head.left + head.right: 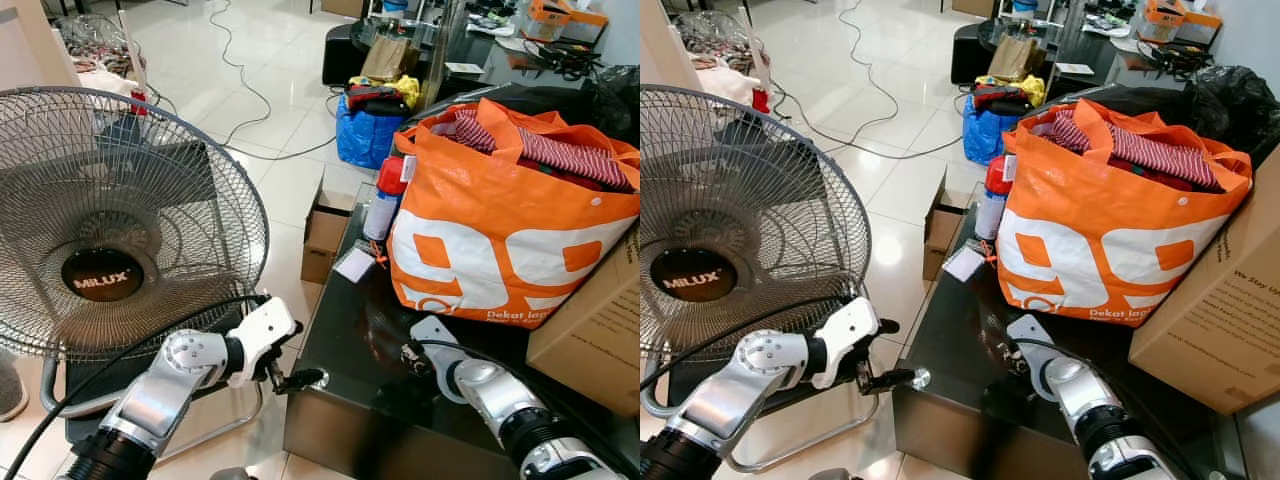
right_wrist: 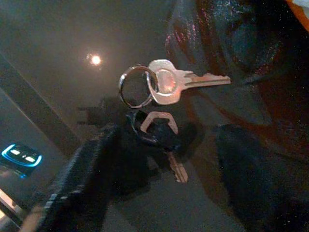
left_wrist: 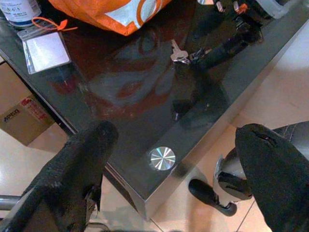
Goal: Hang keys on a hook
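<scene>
A small bunch of keys [image 2: 169, 84] lies flat on the glossy black table [image 1: 335, 410]: a silver key and a black-headed key [image 2: 161, 135] on one ring. In the left wrist view the keys [image 3: 178, 54] sit near the table's front edge. My right gripper [image 2: 166, 179] hovers just over them, open, with a finger on either side; from the head it is at the table's front [image 1: 412, 352]. My left gripper [image 1: 290, 340] is open beside the table's front left corner, holding nothing.
A large orange bag [image 1: 510, 230] of clothes fills the table's back, with a cardboard box [image 1: 590, 340] to its right. A card badge [image 1: 355, 265] and a spray can [image 1: 385, 195] lie left of the bag. A standing fan [image 1: 110, 220] is close on the left.
</scene>
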{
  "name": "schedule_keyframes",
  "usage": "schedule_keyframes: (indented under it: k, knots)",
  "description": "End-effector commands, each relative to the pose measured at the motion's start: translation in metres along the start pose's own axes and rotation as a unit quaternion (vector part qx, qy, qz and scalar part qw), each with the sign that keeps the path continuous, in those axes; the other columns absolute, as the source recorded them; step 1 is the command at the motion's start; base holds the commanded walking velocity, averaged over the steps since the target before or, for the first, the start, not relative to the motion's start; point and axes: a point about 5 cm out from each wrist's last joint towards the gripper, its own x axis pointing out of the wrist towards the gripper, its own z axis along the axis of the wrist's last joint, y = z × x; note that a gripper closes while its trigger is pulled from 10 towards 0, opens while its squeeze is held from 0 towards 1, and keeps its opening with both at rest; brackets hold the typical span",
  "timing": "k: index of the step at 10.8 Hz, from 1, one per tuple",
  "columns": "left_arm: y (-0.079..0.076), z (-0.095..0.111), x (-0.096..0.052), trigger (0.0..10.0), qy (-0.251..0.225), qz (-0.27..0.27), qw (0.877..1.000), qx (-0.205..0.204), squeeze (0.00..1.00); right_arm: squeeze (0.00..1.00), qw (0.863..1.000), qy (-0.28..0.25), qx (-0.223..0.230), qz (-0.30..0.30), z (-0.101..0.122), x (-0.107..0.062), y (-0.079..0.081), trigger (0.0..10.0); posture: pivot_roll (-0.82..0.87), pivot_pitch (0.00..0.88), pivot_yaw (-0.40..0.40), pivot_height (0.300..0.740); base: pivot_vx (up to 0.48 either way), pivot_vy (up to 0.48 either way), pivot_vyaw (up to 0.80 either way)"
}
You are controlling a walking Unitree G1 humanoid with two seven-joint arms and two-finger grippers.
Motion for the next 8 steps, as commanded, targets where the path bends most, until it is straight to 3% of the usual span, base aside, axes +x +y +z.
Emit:
schedule_keyframes:
  k: [1,8]
  knots:
    - [-0.0003,0.0074,-0.0003,10.0,-0.011,-0.005,1.0,0.016,0.0,0.0,1.0,-0.003,0.0,-0.007,0.0017,-0.002,-0.0074,0.0,0.01,0.0,-0.088,0.74,0.0,0.0,0.0]
    - [0.0039,0.0087,-0.0053,10.0,-0.01,-0.007,1.0,0.027,0.0,0.0,1.0,-0.006,0.016,0.003,0.0008,0.0011,-0.0028,0.0,0.02,0.0,-0.073,0.74,0.0,0.0,0.0]
